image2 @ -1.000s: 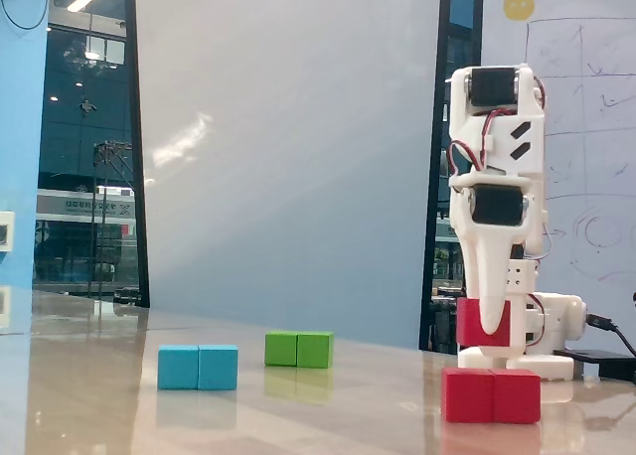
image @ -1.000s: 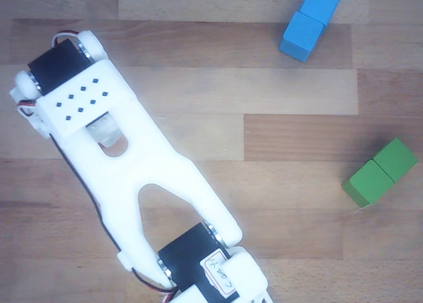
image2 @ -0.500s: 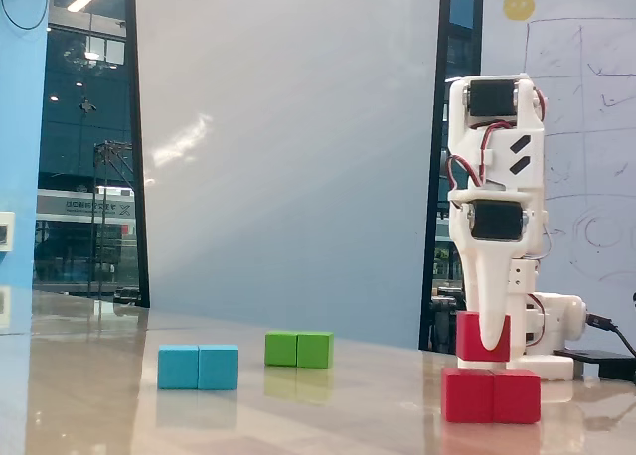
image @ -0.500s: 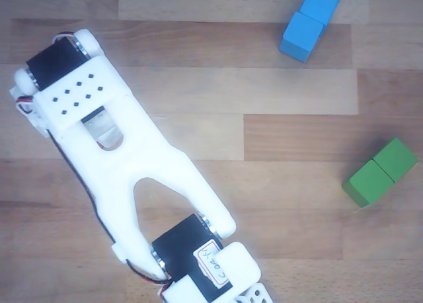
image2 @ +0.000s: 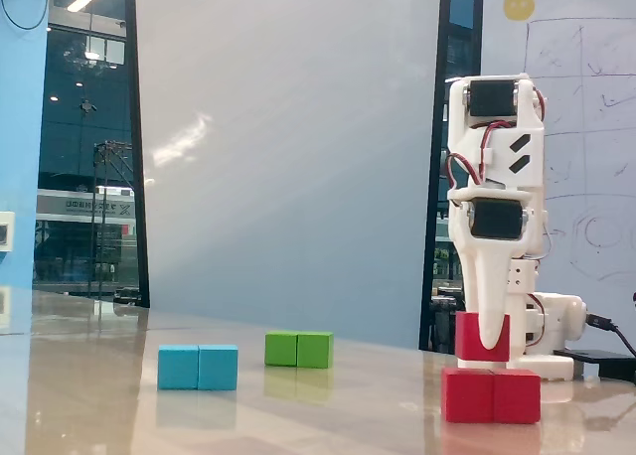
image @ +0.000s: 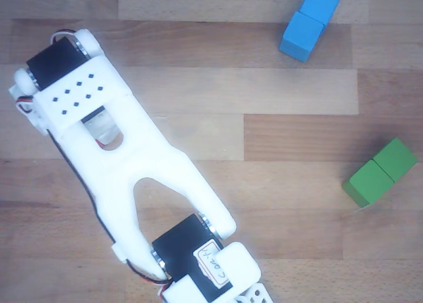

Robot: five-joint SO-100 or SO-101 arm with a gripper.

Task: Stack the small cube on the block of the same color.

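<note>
Red-orange small cube [image2: 471,338] held just above the middle seam of the block [image2: 492,395] in the fixed view, a small gap beneath it, with a white finger of the gripper [image2: 487,336] hanging down across the cube's right side. Judging the gripper as clamped on the small cube, though only one finger showing clearly, so grip pressure not confirmable. Resting flat on the pale wooden tabletop [image2: 298,415], the block, seam visible across its middle. Standing well apart to the left in the fixed view: blue oblong block [image2: 198,367] and green oblong block [image2: 299,350], both untouched and lying flat; same two appearing in the other view, blue [image: 308,22] at top, green [image: 380,172] at right. Hiding the red pieces entirely in the other view, the white arm [image: 119,151] stretching diagonally over the tabletop. Assessing progress as near complete: placement on the matching colour not yet made, cube edges looking set in from the block's left end. Remaining, by judgement: lowering the cube onto the block, opening the fingers, lifting clear without dragging the cube, confirming stability of the stack.
</note>
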